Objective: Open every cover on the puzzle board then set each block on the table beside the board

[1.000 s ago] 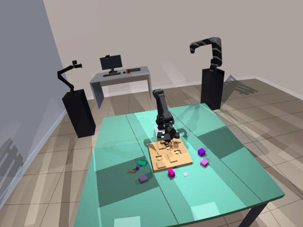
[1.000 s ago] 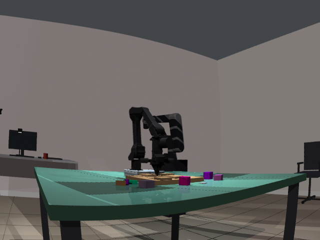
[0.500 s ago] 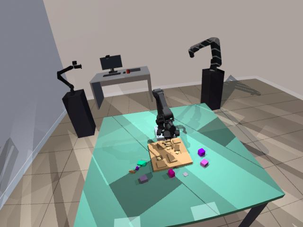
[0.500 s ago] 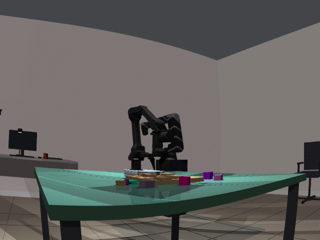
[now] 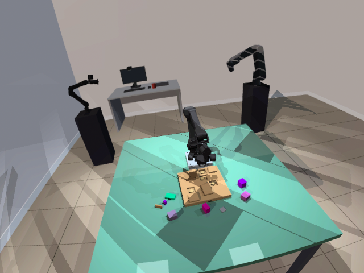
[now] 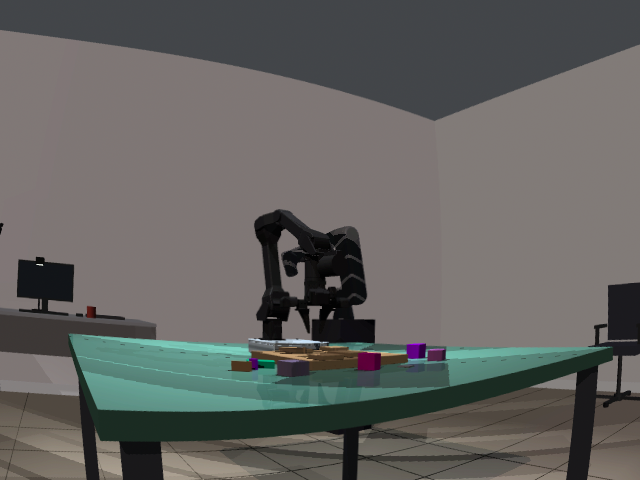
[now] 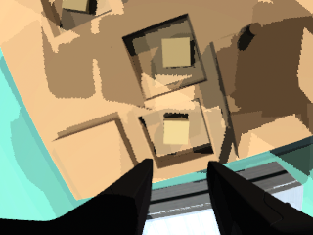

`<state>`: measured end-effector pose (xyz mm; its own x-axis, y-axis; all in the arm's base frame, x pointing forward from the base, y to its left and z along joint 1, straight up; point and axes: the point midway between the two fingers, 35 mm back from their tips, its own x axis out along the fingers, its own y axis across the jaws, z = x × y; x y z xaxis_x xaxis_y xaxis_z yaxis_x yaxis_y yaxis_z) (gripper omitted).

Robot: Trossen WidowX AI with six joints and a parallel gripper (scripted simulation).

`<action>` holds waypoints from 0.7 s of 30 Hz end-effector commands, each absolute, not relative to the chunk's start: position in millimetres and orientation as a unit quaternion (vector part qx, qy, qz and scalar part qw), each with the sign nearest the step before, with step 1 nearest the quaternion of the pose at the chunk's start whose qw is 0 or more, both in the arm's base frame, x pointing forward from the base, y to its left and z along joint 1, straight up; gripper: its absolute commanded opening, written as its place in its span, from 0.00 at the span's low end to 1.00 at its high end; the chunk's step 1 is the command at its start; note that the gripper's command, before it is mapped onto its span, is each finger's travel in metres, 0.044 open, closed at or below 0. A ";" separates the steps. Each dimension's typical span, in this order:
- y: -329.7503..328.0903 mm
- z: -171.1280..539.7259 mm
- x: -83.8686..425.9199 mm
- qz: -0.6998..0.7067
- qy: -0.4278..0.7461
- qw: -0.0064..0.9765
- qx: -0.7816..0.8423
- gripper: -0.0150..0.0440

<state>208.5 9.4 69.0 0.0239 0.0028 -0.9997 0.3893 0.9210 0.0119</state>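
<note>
The wooden puzzle board (image 5: pixel 181 182) (image 6: pixel 336 365) (image 7: pixel 24 59) lies in front of the arm's base. Its wells show uncovered. Pale yellow blocks sit in them: one in the well nearest the base (image 5: pixel 202 172) (image 7: pixel 176 132), one in the well beyond (image 5: pixel 202 178) (image 7: pixel 176 52), one towards the right (image 5: pixel 212 183) (image 7: pixel 75 4) and one near the front left (image 5: pixel 191 190). A flat cover (image 5: pixel 212 169) (image 7: pixel 93 152) lies beside the nearest well; a raised cover (image 5: pixel 206 189) lies near the middle. My gripper (image 6: pixel 315 326) (image 7: pixel 180 167) is partly open and empty, above the board's base-side edge.
Near the board's front and left lie a magenta cube (image 5: pixel 206 208) (image 6: pixel 369 361), a mauve block (image 5: pixel 172 215) (image 6: pixel 293 367), a green piece (image 5: pixel 170 196), a small purple piece (image 5: pixel 165 202) and an orange piece (image 5: pixel 158 206). A purple cube (image 5: pixel 242 182) and a pink block (image 5: pixel 245 195) lie right.
</note>
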 end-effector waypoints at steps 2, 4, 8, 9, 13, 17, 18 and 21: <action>9.3 57.9 208.1 -0.136 0.687 0.700 0.140 0.50; 9.3 53.1 208.0 -0.136 0.687 0.700 0.140 0.50; 9.2 44.1 207.6 -0.136 0.687 0.700 0.140 0.50; 9.2 43.0 207.5 -0.136 0.687 0.700 0.140 0.50; 9.7 42.6 207.0 -0.136 0.687 0.700 0.141 0.50; 9.7 42.6 207.0 -0.136 0.687 0.700 0.141 0.50; 9.7 42.6 207.0 -0.136 0.687 0.700 0.141 0.50; 9.7 42.6 207.0 -0.136 0.687 0.700 0.141 0.50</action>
